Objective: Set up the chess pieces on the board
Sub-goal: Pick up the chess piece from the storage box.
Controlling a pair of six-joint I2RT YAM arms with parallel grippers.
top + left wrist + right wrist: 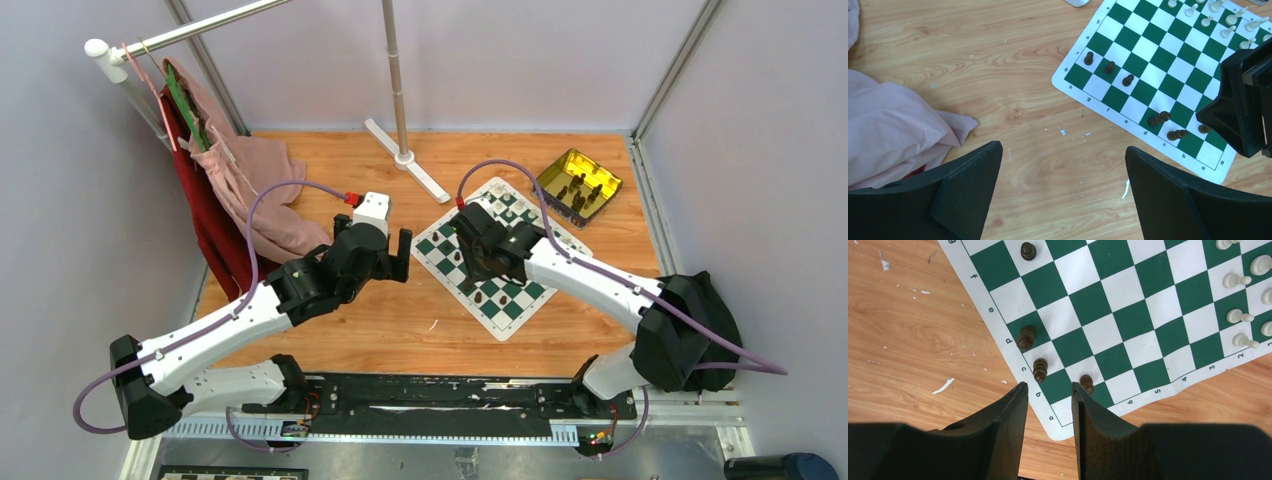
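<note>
Dark pieces (1026, 337) stand along the lettered edge of the board (1128, 320), white pieces (1240, 316) opposite, and more sit in the gold tin (565, 165). They are small turned figures, likely light, hard, smooth and tippy, so pinch mid-stem. The board is a thin checked mat on the wood surface (908, 340). Right fingers (1008, 420) are slightly apart and empty, beside a dark pawn (1087, 384). Left fingers (968, 185) are spread wide and empty, off the board.

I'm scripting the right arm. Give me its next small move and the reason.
Probably lift the right gripper and swing it to the gold tin for another dark piece. Its jaws stand apart with nothing between them, the corner squares of the board beneath it look bare, and dark pieces sit in the tin.
</note>
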